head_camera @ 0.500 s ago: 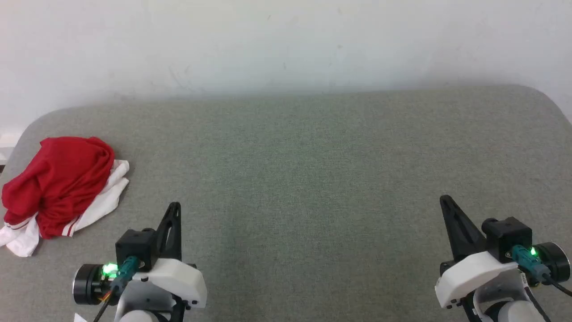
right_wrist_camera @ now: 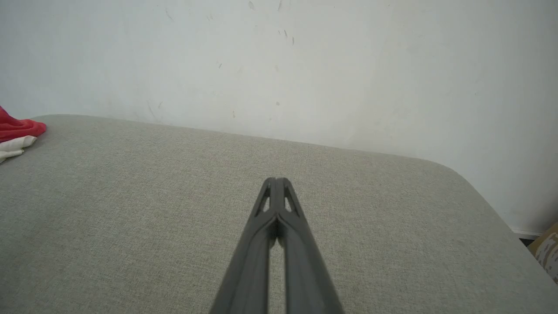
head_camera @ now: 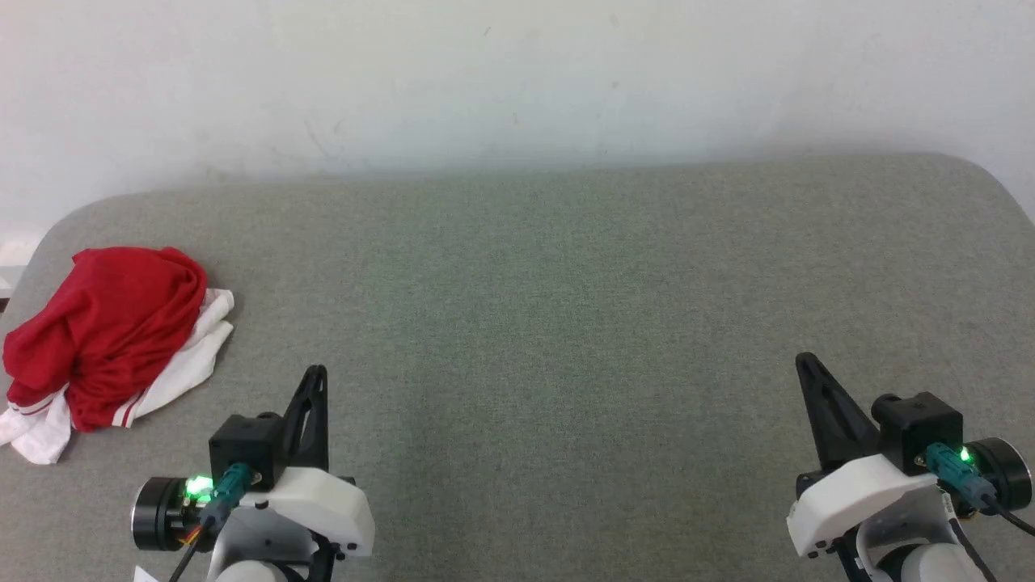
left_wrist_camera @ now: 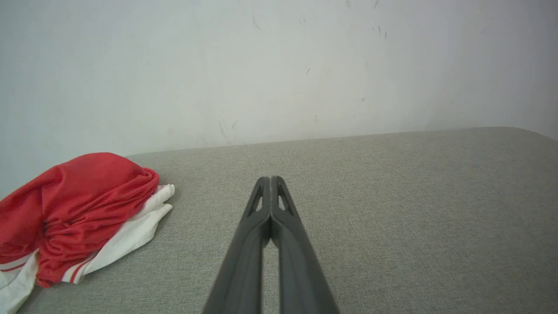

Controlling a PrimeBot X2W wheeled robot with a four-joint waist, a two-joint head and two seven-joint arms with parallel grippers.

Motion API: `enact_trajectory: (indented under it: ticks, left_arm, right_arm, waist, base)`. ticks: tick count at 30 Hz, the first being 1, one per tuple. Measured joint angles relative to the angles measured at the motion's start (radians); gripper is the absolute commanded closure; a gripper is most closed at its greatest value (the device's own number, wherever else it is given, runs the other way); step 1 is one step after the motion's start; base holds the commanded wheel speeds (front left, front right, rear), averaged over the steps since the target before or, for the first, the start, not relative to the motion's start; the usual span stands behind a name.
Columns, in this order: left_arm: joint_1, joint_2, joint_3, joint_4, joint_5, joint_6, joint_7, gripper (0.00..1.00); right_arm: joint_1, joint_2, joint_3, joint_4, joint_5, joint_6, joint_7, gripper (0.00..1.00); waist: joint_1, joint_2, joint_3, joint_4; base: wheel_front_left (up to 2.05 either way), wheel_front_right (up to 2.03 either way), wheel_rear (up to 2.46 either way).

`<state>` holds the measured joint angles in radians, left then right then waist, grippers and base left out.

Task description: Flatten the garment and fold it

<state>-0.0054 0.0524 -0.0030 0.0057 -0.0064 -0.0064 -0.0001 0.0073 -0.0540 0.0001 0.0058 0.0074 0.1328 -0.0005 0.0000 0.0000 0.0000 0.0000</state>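
The garment (head_camera: 105, 339) lies in a crumpled heap at the far left of the padded surface (head_camera: 566, 323), close to its rounded left edge and well apart from both grippers. The heap is longer than it is wide, and its long axis runs on a slant from the near left to the far right. It is too bunched to tell which end is the collar and which the hem. The bulk is a smooth, slightly glossy red fabric gathered into soft rounded folds and deep creases. White fabric spills from under it along the right side and again at the near-left end, lying flatter on the surface. A band of red-and-white striped trim shows along the near edge of the red part. The surface is a grey-green woven cloth with a fine, even grain and rounded corners, and it meets a pale, scuffed wall (head_camera: 517, 81) at the far side. The left gripper (head_camera: 315, 373) sits at the near left, just to the right of the heap, with its two long dark fingers pressed together at the tips and nothing between them. The right gripper (head_camera: 803, 360) sits at the near right, likewise closed tip to tip and empty. Both point toward the far wall.
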Motion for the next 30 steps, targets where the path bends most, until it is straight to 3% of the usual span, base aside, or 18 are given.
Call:
enact_trajectory:
  ticks: [17,18,30]
  left_arm:
    - [0.0,0.0,0.0,0.0,0.0,0.0,0.0,1.0]
    - [0.0,0.0,0.0,0.0,0.0,0.0,0.0,0.0]
    - [-0.001,0.0,-0.017,0.011,-0.004,0.008,-0.011,0.0]
  right_arm:
    - [0.0,0.0,0.0,0.0,0.0,0.0,0.0,1.0]
    - [0.0,0.0,0.0,0.001,0.0,0.0,0.0,0.0]
    - [0.0,-0.001,-0.001,0.003,0.002,0.0,-0.003,0.0]
  waist:
    - [0.0001,0.0,0.0,0.0]
    - [0.0,0.0,0.0,0.0]
    - [0.0,0.0,0.0,0.006]
  base:
    - [0.0,0.0,0.0]
    - [0.0,0.0,0.0]
    - [0.0,0.0,0.0]
